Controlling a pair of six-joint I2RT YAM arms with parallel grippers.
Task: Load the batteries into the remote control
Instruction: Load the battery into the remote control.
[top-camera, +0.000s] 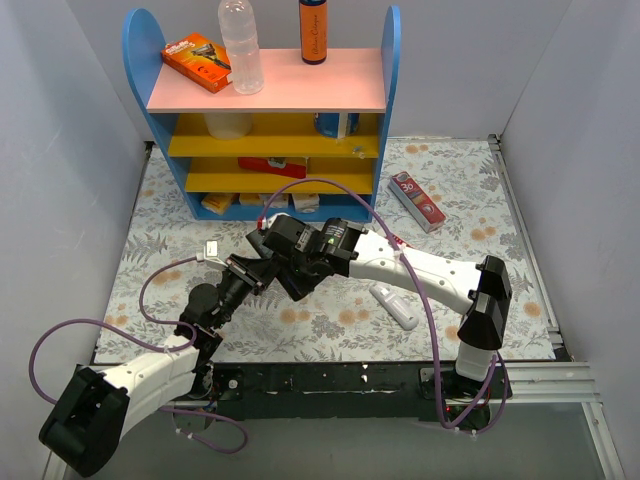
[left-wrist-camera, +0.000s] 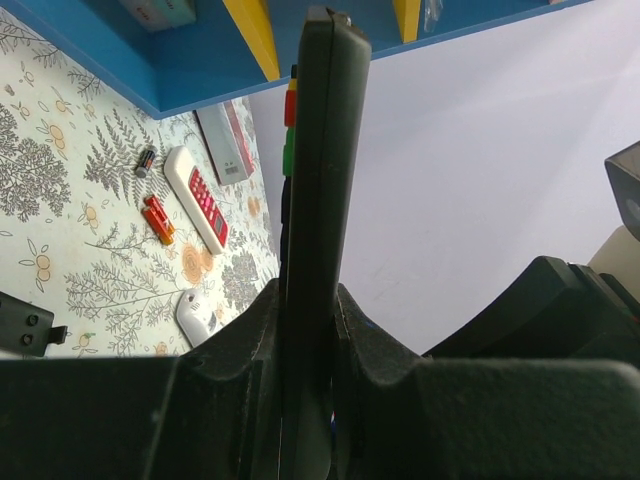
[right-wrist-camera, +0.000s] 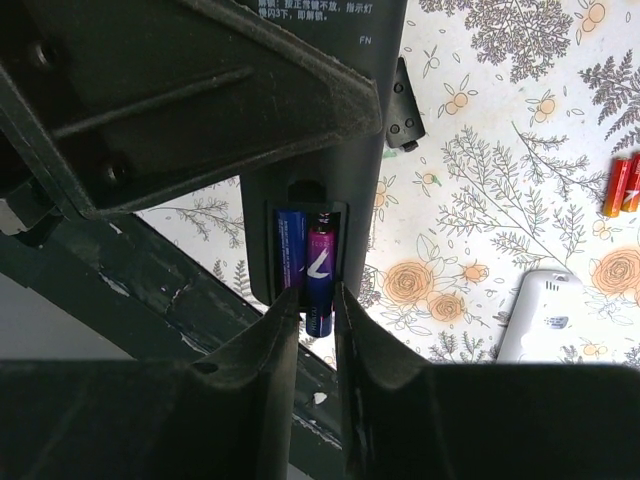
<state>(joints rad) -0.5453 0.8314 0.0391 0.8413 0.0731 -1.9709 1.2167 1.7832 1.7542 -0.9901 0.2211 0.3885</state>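
Over floral-patterned counter (top-camera: 480, 200), slim black plastic remote (left-wrist-camera: 315, 200) clamped edge-on in left gripper (left-wrist-camera: 305, 300), lifted. Open back compartment (right-wrist-camera: 305, 213), dark blue cylindrical battery (right-wrist-camera: 290, 250) seated inside. Beside it, purple-blue cylindrical battery (right-wrist-camera: 320, 265) pinched in right gripper (right-wrist-camera: 315, 300), partway in compartment. Two red-orange cylindrical batteries (left-wrist-camera: 158, 222) loose on counter.

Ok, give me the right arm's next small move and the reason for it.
Probably press the purple battery flat into the open compartment of the black remote, then let go. The right gripper pinches its near end, which seems to stick out past the compartment's edge, while a blue battery lies seated beside it. The left gripper holds the remote on edge.
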